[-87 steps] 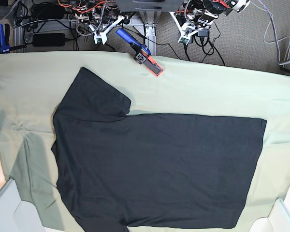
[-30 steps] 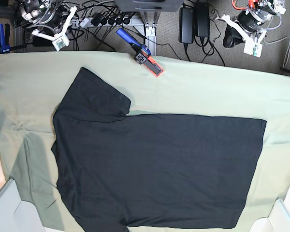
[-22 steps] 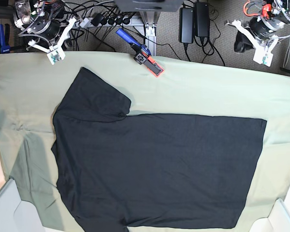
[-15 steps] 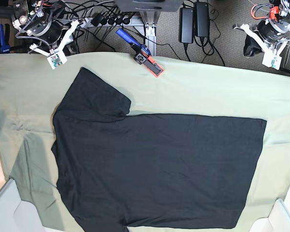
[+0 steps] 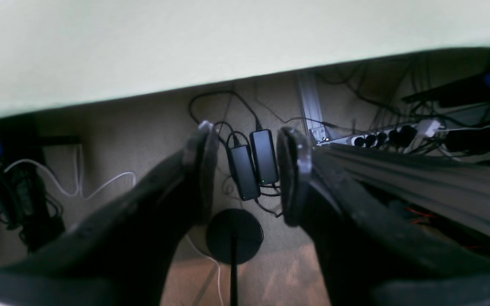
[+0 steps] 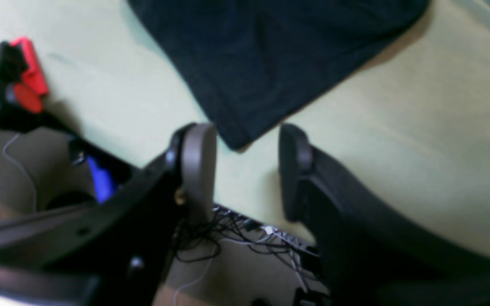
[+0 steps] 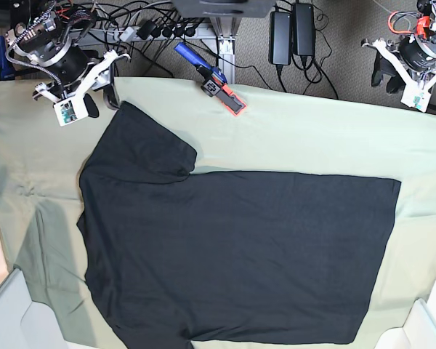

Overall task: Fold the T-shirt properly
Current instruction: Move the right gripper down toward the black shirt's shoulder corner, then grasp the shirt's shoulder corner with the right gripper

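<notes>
While the left gripper (image 5: 245,170) looks past the cloth (image 5: 143,42) edge at floor cables, its jaws stand parted and empty, no shirt in sight. From the right wrist, the right gripper (image 6: 247,170) is likewise parted and empty, just short of the shirt's (image 6: 270,55) sleeve corner. From the base view, the shirt (image 7: 240,254) lies flat across the cloth, sleeve tip nearest the right gripper (image 7: 98,91). Being soft and limp, it will likely sag and drag; hems and corners look the best places to pinch.
</notes>
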Motion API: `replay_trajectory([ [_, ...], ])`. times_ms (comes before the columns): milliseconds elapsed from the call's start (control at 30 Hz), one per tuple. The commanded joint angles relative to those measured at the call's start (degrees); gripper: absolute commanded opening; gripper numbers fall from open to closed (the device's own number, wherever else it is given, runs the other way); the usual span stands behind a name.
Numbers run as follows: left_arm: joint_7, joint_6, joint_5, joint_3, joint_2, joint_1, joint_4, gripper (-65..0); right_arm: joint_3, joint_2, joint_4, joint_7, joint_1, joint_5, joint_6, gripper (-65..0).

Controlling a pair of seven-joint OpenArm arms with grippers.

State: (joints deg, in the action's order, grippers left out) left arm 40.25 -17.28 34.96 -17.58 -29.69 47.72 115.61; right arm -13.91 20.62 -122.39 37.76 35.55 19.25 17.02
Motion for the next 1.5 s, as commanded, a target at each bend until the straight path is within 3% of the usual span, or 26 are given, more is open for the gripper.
replay_trajectory([
  [0, -1.51, -0.5, 0.22, -0.44, -0.85, 0.39, 0.92, -37.8, -1.07, -0.02, -0.44, -1.55, -0.98, -0.76, -0.7, -39.7],
  [333, -2.97, -0.5, -1.68, -0.44, -0.83, 0.39, 0.92, -37.8, -1.51, -2.97, 15.02, -2.93, -14.73, -1.16, -2.32, -39.7],
  [733, -3.21, -0.48, -2.84, -0.44, -0.83, 0.37, 0.92, -37.8, -1.51, -17.68, 20.7, -1.66, -18.67, -1.03, -3.37, -39.7],
  [833, -3.21, -0.33, -2.84, -0.44, -0.83, 0.37, 0.92, -37.8, -1.51, -20.06, 20.55, -1.53, -18.69, -1.49, -3.37, -39.7],
  [1233, -3.15, -0.33, -2.82, -0.44, -0.83, 0.37, 0.92, -37.8, -7.72, -20.28, 17.59, 1.07, -18.53, 0.42, -3.34, -39.7],
  [1467, -3.17, -0.31, -2.62, -0.44, -0.85, 0.37, 0.92, -37.8, -13.9, -17.38, 17.51, 0.66, -18.56, 1.4, -3.34, -39.7],
])
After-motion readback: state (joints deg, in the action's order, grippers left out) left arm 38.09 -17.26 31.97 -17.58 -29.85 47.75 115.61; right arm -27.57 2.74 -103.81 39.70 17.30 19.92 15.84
